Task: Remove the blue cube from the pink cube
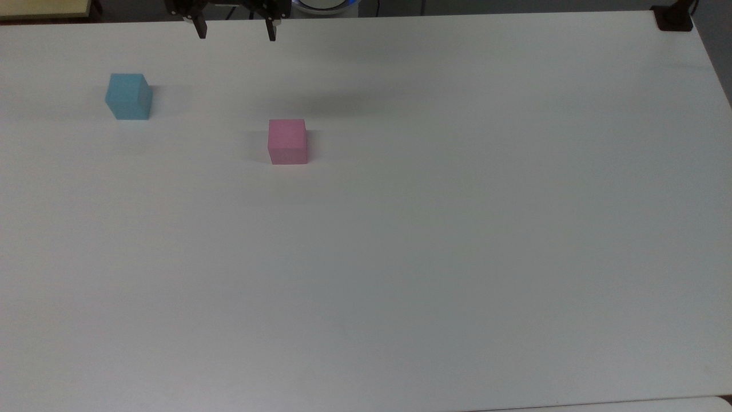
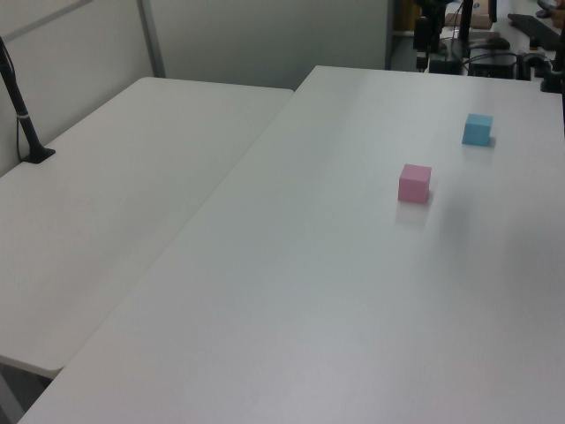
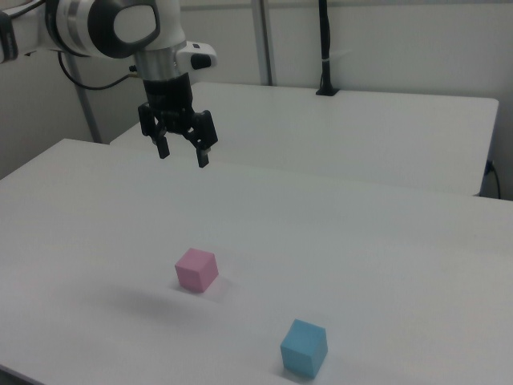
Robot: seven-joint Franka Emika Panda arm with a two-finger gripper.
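Inspection at this moment: the blue cube (image 1: 128, 96) sat on the desk (image 1: 434, 240) by itself, well apart from the pink cube (image 1: 287, 141). In the top view it lay at about ten o'clock from the pink cube; in the right view it lay at about four o'clock from it (image 3: 304, 347), the pink cube (image 3: 196, 269) being nearer the middle of the desk. Neither cube touched the other, and nothing rested on the pink one.

My fingers (image 3: 183, 155) hung high above the desk, spread wide and empty, with both cubes well below and apart from them. In the top view they stood at the far edge, at roughly eleven o'clock from the pink cube.

Judgement: the removal called for appeared complete, since the blue cube rested on the desk and not on the pink cube. I judged the step in hand to be the clearing away after release. The next move called for no grasp, only keeping clear of both cubes so neither was knocked.

Surface: the desk was plain white, matte and flat. A second white desk (image 2: 115, 194) adjoined it, carrying a black clamped post (image 2: 25, 119). Pale partition walls (image 2: 265, 40) stood behind.
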